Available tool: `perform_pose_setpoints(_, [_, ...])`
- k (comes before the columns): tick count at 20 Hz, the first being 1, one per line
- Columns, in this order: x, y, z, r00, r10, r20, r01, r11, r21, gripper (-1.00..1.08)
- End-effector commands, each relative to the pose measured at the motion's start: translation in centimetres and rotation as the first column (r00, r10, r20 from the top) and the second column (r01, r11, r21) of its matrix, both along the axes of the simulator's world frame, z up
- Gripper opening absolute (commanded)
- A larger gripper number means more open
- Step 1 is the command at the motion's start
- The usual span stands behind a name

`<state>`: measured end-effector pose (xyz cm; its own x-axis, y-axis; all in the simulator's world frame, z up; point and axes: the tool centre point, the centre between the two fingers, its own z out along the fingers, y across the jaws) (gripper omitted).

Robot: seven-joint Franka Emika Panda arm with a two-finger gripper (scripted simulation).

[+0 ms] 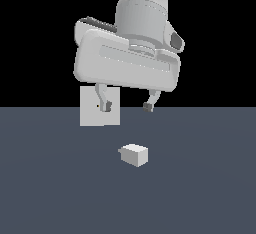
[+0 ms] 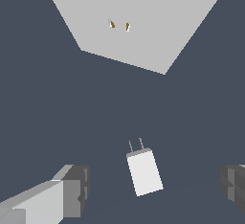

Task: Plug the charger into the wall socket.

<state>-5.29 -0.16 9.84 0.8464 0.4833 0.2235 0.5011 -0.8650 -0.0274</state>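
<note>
The charger (image 1: 134,154) is a small white block lying on the dark floor, its stubby prong facing the exterior view's left. In the wrist view the charger (image 2: 144,171) shows two thin prongs aimed toward the wall socket (image 2: 139,22). The wall socket (image 1: 93,114) is an upright white square plate behind the charger, and two tiny orange holes show at its centre in the wrist view. My gripper (image 1: 127,107) hangs open above the charger, well clear of it, nothing between its fingers (image 2: 76,189). One fingertip overlaps the socket plate in the exterior view.
A flat dark grey-blue floor (image 1: 200,188) spreads around the charger and socket. The background beyond is black. The arm's large white hand body (image 1: 127,63) fills the upper part of the exterior view.
</note>
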Motion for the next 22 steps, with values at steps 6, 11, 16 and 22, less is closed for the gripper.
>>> perform_pose_setpoints(6, [-0.6,-0.4,-1.4,0.993,0.107,0.047,-0.107,0.994,0.016,1.0])
perform_pose_setpoints(11, [-0.9,-0.7,-2.3,0.983,0.17,0.075,-0.172,0.985,0.025,1.0])
perform_pose_setpoints(16, [-1.1,-0.9,-2.9,0.971,0.217,0.097,-0.221,0.975,0.03,1.0])
perform_pose_setpoints(22, [-1.3,-1.0,-3.5,0.962,0.251,0.111,-0.256,0.966,0.033,1.0])
